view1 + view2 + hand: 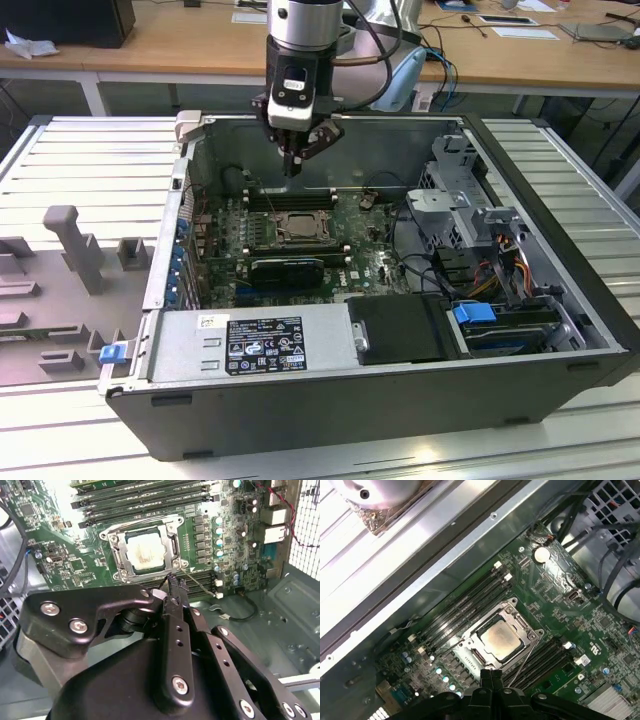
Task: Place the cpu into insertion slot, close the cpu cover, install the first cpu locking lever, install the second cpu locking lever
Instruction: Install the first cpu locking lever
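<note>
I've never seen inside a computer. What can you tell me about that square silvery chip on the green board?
The cpu is a thin square chip with a pale silver-grey metal face. It lies flat on the green board, the cpu cover lying over its edges. The pincer hangs above, not touching it.

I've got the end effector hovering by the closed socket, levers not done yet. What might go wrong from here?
1. The thin locking lever juts loose right beside the shut end effector; it may slip off the fingertips or snag.
2. The cpu cover lies over the cpu, seemingly unlatched; a nudge might lift it.
3. Memory slots flank the cover closely; a drifting descent may strike them.
</note>
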